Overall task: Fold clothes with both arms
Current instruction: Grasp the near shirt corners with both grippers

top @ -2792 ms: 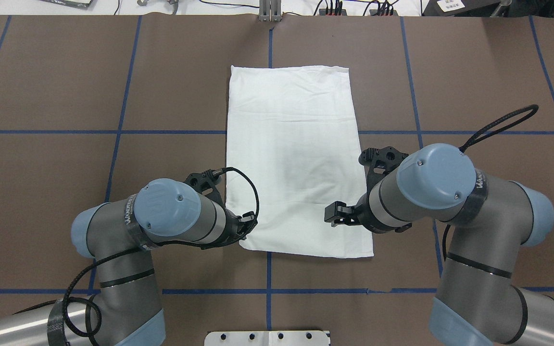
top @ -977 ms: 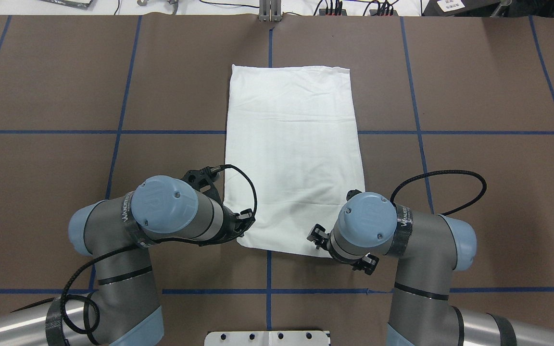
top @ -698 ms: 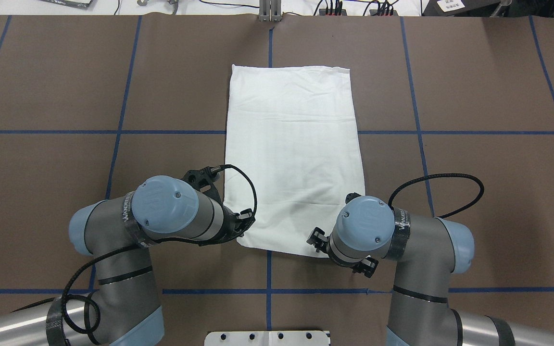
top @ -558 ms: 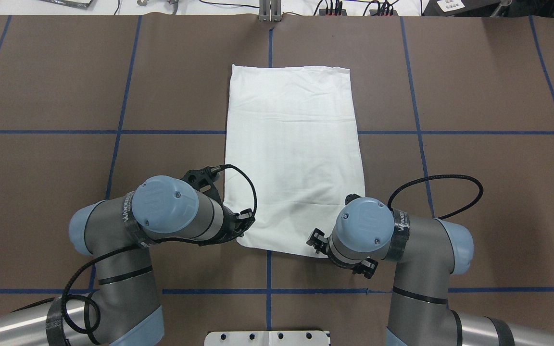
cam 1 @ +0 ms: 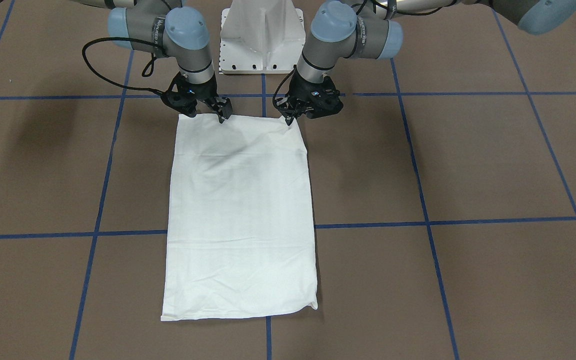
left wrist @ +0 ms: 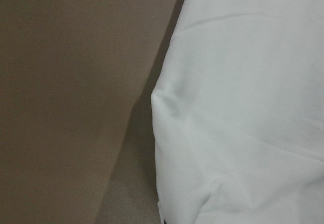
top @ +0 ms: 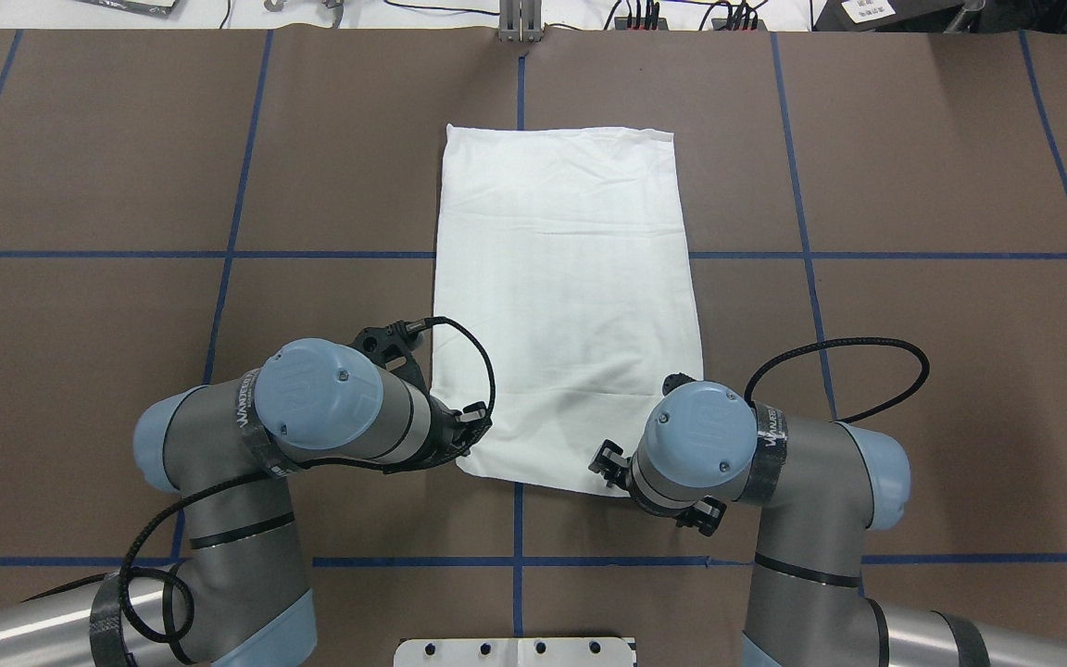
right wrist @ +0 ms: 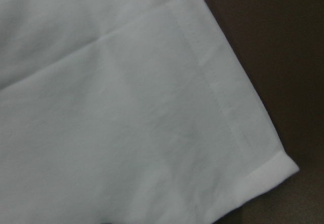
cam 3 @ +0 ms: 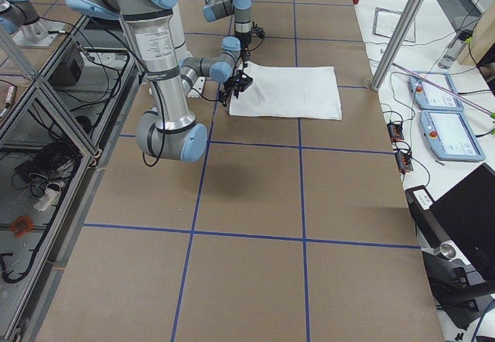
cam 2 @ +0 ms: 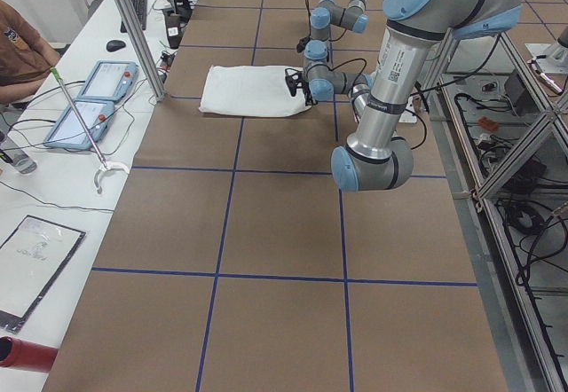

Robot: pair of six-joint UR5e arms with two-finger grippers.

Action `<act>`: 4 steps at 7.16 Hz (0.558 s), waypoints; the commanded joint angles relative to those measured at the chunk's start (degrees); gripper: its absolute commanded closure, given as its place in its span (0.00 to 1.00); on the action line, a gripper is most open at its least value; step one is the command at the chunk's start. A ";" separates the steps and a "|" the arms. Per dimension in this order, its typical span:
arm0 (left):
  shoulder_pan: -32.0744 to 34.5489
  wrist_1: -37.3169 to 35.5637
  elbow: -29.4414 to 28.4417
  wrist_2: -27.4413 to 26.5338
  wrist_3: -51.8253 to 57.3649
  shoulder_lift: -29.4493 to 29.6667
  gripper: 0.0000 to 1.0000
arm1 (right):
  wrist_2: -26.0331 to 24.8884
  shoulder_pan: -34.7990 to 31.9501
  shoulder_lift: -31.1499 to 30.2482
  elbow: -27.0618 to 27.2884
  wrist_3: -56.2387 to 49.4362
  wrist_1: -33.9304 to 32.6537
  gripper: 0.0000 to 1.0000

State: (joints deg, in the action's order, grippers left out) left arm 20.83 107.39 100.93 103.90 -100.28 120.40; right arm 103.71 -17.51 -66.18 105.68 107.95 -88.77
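Note:
The white shirt (cam 1: 238,210) (top: 561,278) lies folded into a long rectangle, lengthwise away from me. My left gripper (cam 1: 288,119) (top: 470,434) is at the shirt's near left corner and shut on it. The fabric (left wrist: 243,107) bunches up toward the left wrist camera. My right gripper (cam 1: 205,116) (top: 609,463) stands over the near right corner, open, its fingertips spread along the near edge. The right wrist view shows that hemmed corner (right wrist: 263,173) lying flat on the table. No printed text or collar shows.
The brown table (top: 913,185) carries blue tape lines. My white pedestal base (cam 1: 260,35) is just behind the grippers. Operator consoles (cam 2: 89,99), a metal post (cam 2: 133,28) and a person's sleeve (cam 2: 18,50) are past the far edge.
The right arm swung from the shirt's right side down to its near right corner, then crept slightly left. The left arm stayed put. The shirt's near edge shifted slightly.

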 commanded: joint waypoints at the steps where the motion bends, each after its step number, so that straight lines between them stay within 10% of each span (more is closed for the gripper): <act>1: 0.00 -0.08 -0.03 -0.01 0.61 0.01 1.00 | -2.37 -0.06 0.09 0.14 -0.37 0.00 0.02; 4: 0.09 -0.08 -0.12 -0.10 0.88 0.01 1.00 | -2.63 -0.06 0.09 -0.04 -0.46 0.00 0.02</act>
State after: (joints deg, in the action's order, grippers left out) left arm 20.88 107.32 100.87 103.81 -99.52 120.45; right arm 101.34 -17.57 -66.10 105.70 107.52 -88.77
